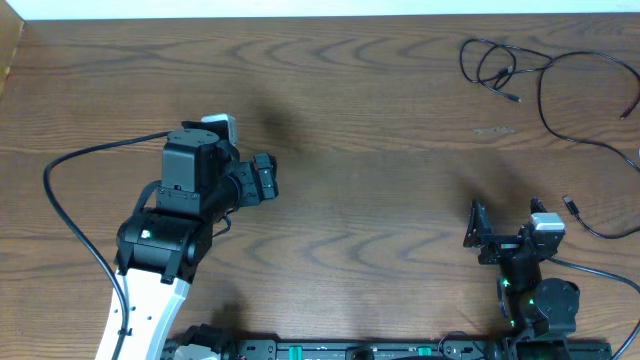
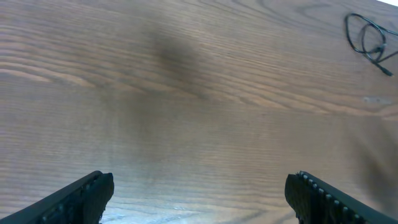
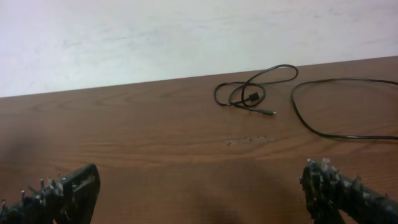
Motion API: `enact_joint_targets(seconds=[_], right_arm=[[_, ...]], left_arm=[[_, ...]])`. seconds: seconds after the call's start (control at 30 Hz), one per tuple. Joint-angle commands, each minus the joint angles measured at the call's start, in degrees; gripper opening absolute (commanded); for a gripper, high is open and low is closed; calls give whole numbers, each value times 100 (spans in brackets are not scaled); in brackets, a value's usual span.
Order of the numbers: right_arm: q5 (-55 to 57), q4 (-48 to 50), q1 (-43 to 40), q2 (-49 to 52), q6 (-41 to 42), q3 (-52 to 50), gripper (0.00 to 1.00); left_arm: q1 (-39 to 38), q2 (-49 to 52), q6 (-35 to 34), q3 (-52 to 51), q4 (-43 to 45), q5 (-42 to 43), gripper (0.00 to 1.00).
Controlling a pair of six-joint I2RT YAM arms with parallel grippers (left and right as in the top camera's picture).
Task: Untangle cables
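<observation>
while black cable [image 3: 251, 97] lies looped far right, left tool [image 1: 267, 179] and right tool [image 1: 474, 226] gape wide, empty

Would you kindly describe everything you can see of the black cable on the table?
The black cable is a thin, flexible cord, rubbery-looking, lying slack and flat on the wooden table near its far right corner. It is coiled into small overlapping loops, with a small plug beside them. Right of the loops a separate long cable curves toward the near side. Only the table touches it.
</observation>
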Motion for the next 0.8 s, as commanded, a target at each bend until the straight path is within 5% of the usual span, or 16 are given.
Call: enact_joint_targets(seconds=[0.0, 0.23, 0.77], right_arm=[[4, -26, 44, -50, 0, -7, 99], [4, -26, 44, -50, 0, -7, 99], [4, -26, 44, -50, 0, -7, 99]], left_arm=[[20, 72, 101, 70, -11, -205, 93], [48, -356, 103, -509, 625, -505, 93], [848, -3281, 223, -4159, 4564, -485, 93]])
